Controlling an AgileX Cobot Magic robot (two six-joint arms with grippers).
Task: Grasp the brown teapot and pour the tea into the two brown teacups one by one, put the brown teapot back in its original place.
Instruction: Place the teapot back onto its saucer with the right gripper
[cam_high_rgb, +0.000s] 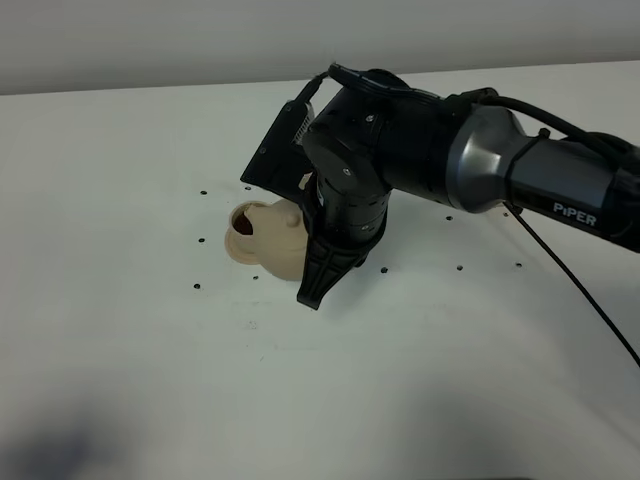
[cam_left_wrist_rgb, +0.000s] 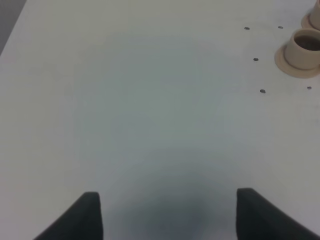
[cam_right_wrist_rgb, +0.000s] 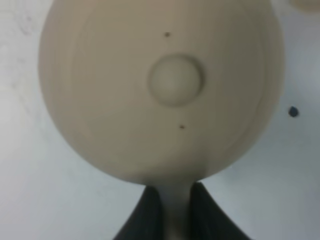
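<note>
Right gripper sits closest to its wrist camera: dark jaws pressed together on the teapot's loop handle, a pale strip of handle showing between them. Lid knob fills the middle of that view; two small dark specks on the lid.

High view: the right arm reaches in from the right across the middle, wrist bent down over the teapot. Pot is tilted toward the left side of the view. One cup with dark liquid inside shows at the pot's far-left edge, touching or just beside it; can't tell which. Spout visible at the pot's left end, its tip over the cup. Judgement: pour into this cup is in progress.

Left gripper: jaws spread wide, nothing between them, over bare surface. Its wrist view shows a cup on its saucer well off to one edge, dark liquid inside. A second tan rim clips the corner; too cut off to identify.

Handling notes (judgement):
- Ceramic, stiff, brittle; glaze looks smooth, likely slippery in hard jaws.
- Pot heavier than the cups, weight shifts as liquid leaves.
- Handle loop is the sensible hold; current pinch there looks centred.
- Lid is unrestrained; steep tilt risks it sliding off.
- Cups light, easily nudged by the pot.
</note>
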